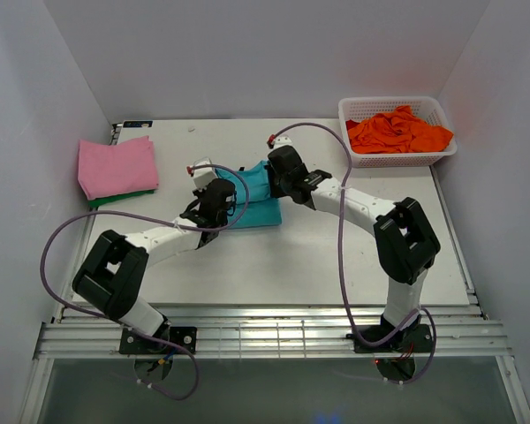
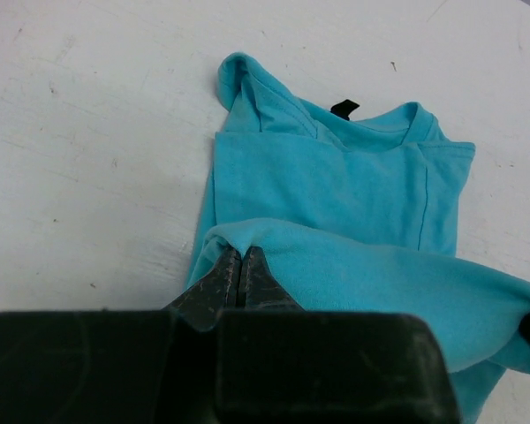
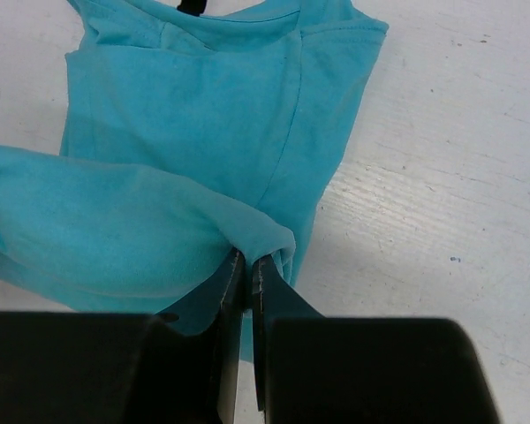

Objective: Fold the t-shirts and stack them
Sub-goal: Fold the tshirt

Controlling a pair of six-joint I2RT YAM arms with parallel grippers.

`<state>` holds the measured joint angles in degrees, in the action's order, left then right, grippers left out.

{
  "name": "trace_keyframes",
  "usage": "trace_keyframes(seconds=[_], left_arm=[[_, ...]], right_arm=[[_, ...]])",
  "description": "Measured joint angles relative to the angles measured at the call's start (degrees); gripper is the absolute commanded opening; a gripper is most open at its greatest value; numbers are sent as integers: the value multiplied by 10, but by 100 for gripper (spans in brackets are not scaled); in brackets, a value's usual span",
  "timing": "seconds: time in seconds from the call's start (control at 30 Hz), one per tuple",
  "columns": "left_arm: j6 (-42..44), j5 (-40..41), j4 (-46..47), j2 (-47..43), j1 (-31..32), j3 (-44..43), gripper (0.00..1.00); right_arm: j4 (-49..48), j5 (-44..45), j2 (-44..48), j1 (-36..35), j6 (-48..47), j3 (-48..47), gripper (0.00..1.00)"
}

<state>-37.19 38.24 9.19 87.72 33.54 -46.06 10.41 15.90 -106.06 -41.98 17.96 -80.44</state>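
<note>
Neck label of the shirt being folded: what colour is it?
Black: the neck label on the teal t-shirt, clearest in the left wrist view.

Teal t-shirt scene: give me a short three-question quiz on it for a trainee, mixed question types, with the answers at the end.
1. True or false: the left pincer and the right pincer are each shut on a raised fold of the teal t-shirt.
2. Where do the orange t-shirts lie? A) in the white basket B) on the floor C) over an arm
3. Fill in: the folded pink t-shirt rests on a ___ one.
Key: 1 true; 2 A; 3 green, since the edge of the green t-shirt shows under it.
</note>
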Motion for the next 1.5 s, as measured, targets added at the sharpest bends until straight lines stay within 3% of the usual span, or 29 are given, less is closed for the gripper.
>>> trace_keyframes(seconds=[1.1, 1.2, 1.23, 1.27, 1.3, 1.37, 1.4, 1.5], left_arm=[[40, -73, 30, 185, -71, -139, 0], [42, -76, 33, 201, -75, -150, 0], [43, -76, 33, 205, -76, -153, 6], [45, -77, 33, 208, -78, -156, 30], [48, -76, 33, 210, -79, -159, 46], [57, -73, 34, 214, -79, -167, 71], [61, -70, 34, 214, -79, -173, 78], [76, -48, 40, 214, -79, -200, 82]], right_arm=[[19, -92, -203, 71, -46, -203, 8], [19, -101, -223, 76, -51, -219, 20], [19, -104, -228, 77, -51, -223, 32], [19, -108, -232, 79, -50, -227, 36], [18, -110, -236, 80, -54, -233, 39], [14, -114, -242, 83, -61, -241, 44], [13, -115, -243, 85, -64, -243, 44], [7, -114, -244, 89, -73, -248, 45]])
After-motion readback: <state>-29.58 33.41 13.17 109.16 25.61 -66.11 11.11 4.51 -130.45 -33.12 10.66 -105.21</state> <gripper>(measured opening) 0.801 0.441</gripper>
